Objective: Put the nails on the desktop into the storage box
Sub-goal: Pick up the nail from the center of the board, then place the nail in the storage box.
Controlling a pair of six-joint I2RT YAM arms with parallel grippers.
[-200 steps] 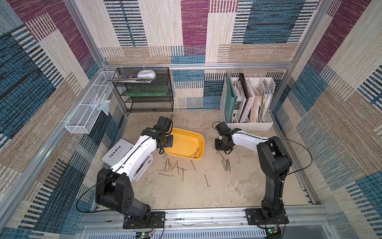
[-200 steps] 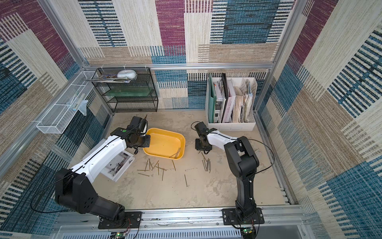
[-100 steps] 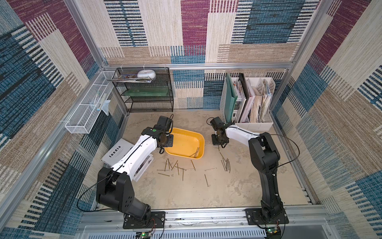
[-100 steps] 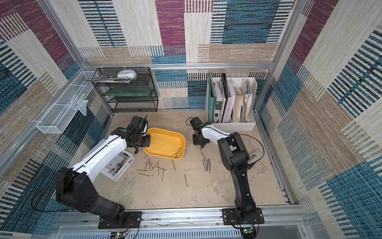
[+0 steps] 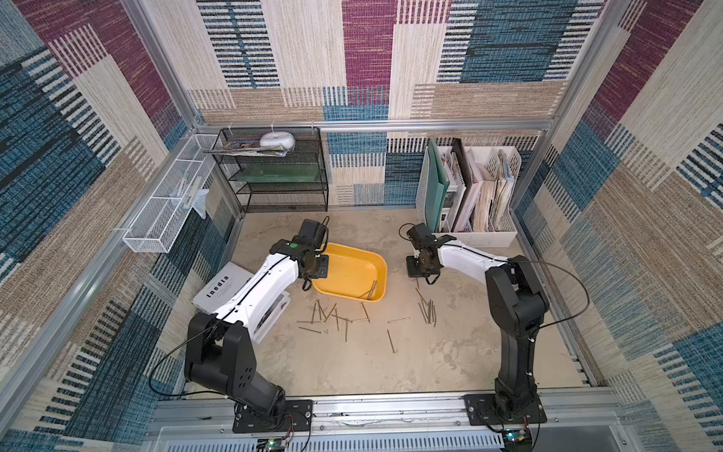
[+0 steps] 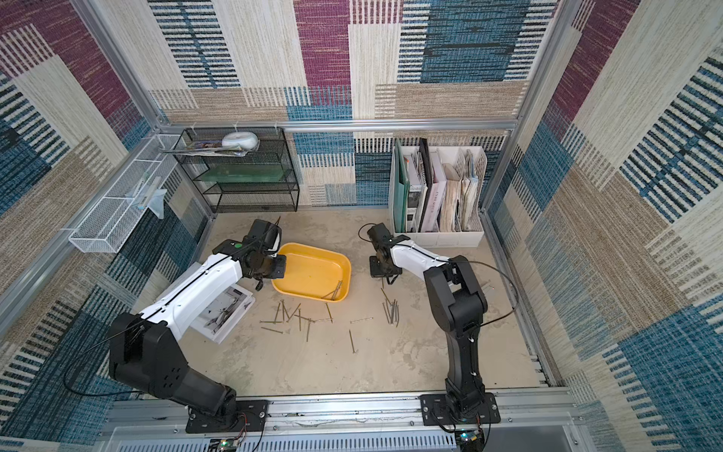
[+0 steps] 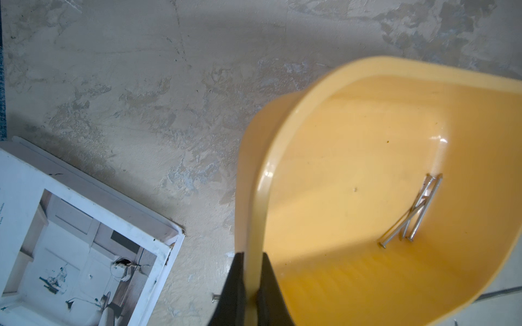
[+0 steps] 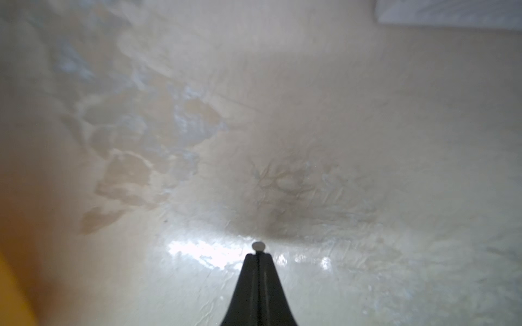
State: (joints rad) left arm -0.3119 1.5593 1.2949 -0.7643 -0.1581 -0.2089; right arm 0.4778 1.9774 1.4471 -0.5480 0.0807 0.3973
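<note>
Box [image 7: 254,183] rim clamped in left gripper [image 7: 251,255], few nails [image 7: 418,214] inside beyond it; right gripper [image 8: 257,255] pinches nail [image 8: 258,246] at tips, desktop [image 8: 367,141] beneath.

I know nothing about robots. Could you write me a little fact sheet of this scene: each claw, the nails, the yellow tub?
left gripper: shut on the storage box rim
right gripper: shut on one nail, off to the side of the box
in the box: a few nails in one corner
on the desktop: loose nails, scattered near the box
other things: book, file organiser
</note>
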